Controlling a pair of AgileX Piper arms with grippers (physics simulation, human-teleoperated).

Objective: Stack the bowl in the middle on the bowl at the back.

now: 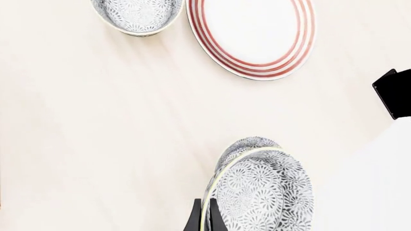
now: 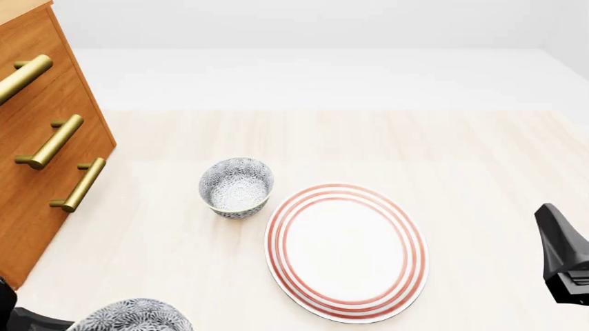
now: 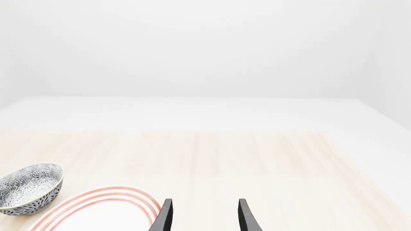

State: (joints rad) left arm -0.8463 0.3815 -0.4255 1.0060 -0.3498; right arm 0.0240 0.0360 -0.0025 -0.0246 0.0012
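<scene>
Currently the left gripper is clamped on the rim of the wide bowl, held tilted on edge at the near left, well short of the small bowl. That bowl stands upright just beside the red-ringed plate on the table. Right gripper hangs free, jaws apart.

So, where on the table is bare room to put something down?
Bare wood lies behind the bowl at the back and the plate, and right of the plate toward the right gripper. It is crowded where that bowl and plate nearly meet, mid-table.
</scene>
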